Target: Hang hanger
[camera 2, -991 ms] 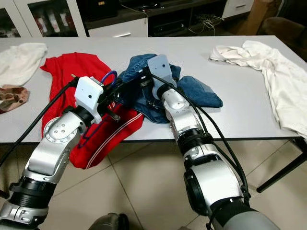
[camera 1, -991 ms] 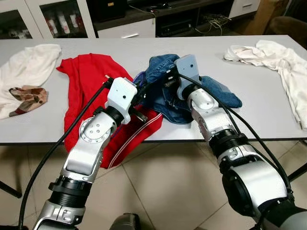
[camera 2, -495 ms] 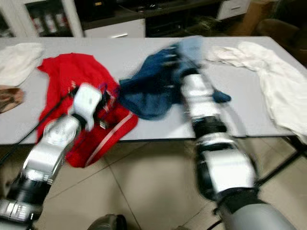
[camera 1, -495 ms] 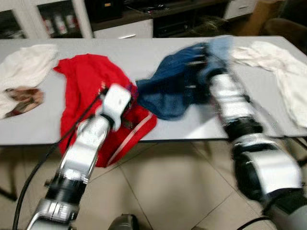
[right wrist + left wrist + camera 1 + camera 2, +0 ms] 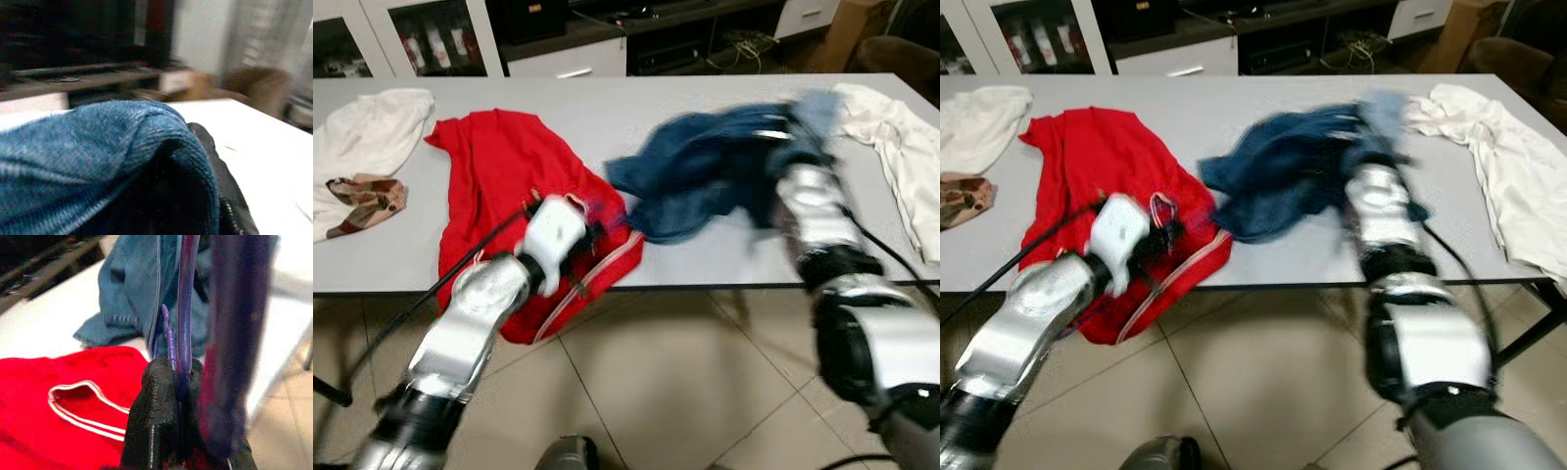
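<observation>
A thin blue-purple hanger (image 5: pixel 185 308) stands between the black fingers (image 5: pixel 159 401) of my left gripper (image 5: pixel 594 231), which is shut on it over the front edge of the red garment (image 5: pixel 494 171). My right gripper (image 5: pixel 775 125), blurred by motion, is shut on the blue denim garment (image 5: pixel 705 166). It holds the denim lifted above the middle right of the grey table (image 5: pixel 607 108). In the right wrist view the denim (image 5: pixel 98 147) drapes over one black finger (image 5: pixel 222 171). How much of the hanger still sits inside the denim is hidden.
A white garment (image 5: pixel 372 127) and a patterned cloth (image 5: pixel 367 191) lie at the table's left end. Another white garment (image 5: pixel 891 127) lies at the right end. Cabinets stand behind the table and tiled floor runs in front of it.
My right arm has swung to the right, dragging the denim garment up and across the table. My left arm has moved down, still gripping the hanger.
</observation>
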You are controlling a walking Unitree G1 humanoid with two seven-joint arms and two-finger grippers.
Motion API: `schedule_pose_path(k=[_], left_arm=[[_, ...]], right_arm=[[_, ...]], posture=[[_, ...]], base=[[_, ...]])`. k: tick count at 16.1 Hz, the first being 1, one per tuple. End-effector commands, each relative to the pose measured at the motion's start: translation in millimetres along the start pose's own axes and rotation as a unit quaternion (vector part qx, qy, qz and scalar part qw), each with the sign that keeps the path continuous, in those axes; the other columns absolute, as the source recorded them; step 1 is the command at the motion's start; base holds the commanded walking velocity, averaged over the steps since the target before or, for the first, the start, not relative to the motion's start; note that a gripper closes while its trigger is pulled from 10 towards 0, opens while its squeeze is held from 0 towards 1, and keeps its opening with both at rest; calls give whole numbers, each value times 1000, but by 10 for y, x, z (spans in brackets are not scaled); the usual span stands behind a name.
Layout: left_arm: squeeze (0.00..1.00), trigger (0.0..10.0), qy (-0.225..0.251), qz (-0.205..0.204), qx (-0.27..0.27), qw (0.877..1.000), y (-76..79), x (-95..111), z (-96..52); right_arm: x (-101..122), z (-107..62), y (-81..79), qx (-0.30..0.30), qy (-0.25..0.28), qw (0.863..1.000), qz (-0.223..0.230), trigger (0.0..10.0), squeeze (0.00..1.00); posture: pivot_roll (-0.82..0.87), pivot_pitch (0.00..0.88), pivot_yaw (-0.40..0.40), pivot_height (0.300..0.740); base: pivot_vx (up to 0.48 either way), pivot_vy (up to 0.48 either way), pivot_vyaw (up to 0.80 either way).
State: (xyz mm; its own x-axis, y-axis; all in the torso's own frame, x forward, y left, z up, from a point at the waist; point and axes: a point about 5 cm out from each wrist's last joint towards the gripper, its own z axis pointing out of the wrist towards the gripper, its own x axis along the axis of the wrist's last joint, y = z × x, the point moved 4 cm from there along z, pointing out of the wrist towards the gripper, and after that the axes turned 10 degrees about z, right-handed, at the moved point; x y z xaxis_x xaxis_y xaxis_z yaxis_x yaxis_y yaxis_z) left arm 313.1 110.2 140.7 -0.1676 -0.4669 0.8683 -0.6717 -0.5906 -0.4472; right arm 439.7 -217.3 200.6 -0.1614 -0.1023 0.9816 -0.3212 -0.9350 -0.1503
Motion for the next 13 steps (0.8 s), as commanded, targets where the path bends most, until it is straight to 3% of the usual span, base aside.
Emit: schedule_pose_path(k=[1,3,4,5,6,7,8,9,10,12,13], left_arm=[[0,10000,10,-13,-32,999,73,32,-37],[0,10000,32,-34,-6,999,-56,80,-98],[0,10000,43,-48,53,997,-251,105,-95],[0,10000,54,-59,122,989,-475,127,-97],[0,10000,83,-82,196,974,-723,187,-132],[0,10000,96,-100,229,963,-834,206,-160],[0,10000,111,-109,271,950,-964,231,-186],[0,10000,114,-103,275,949,-968,247,-173],[0,10000,126,-109,283,944,-969,296,-136],[0,10000,125,-125,283,943,-907,294,-30],[0,10000,94,-136,301,939,-908,155,4]], right_arm=[[36,3,73,-25,14,1000,2,0,0],[-31,-9,54,-24,-1,1000,-4,0,0],[-113,-35,-12,-9,-16,1000,-19,0,0],[-234,-78,-103,14,-41,998,-37,0,0],[-339,-128,-115,17,-53,998,-41,0,0],[-389,-152,-99,12,-58,997,-42,0,0],[-535,-221,-133,22,-81,995,-55,3529,0],[-583,-246,-173,33,-90,993,-68,4431,0],[-640,-288,-284,64,-100,990,-81,10000,0],[-622,-310,-410,96,-93,988,-79,10000,0],[-586,-293,-384,86,-85,991,-64,10000,353]], posture=[[36,0,31,736],[43,0,31,736],[45,0,30,736],[46,0,29,736],[45,0,28,736],[45,0,28,736],[45,0,28,736],[38,0,33,736],[32,0,38,736],[23,0,44,736],[23,0,44,736]], base=[[0,0,0],[0,0,0],[0,0,0],[0,0,0],[0,0,0],[0,0,0],[0,0,0],[0,0,0],[0,0,0],[0,0,0],[0,0,0]])
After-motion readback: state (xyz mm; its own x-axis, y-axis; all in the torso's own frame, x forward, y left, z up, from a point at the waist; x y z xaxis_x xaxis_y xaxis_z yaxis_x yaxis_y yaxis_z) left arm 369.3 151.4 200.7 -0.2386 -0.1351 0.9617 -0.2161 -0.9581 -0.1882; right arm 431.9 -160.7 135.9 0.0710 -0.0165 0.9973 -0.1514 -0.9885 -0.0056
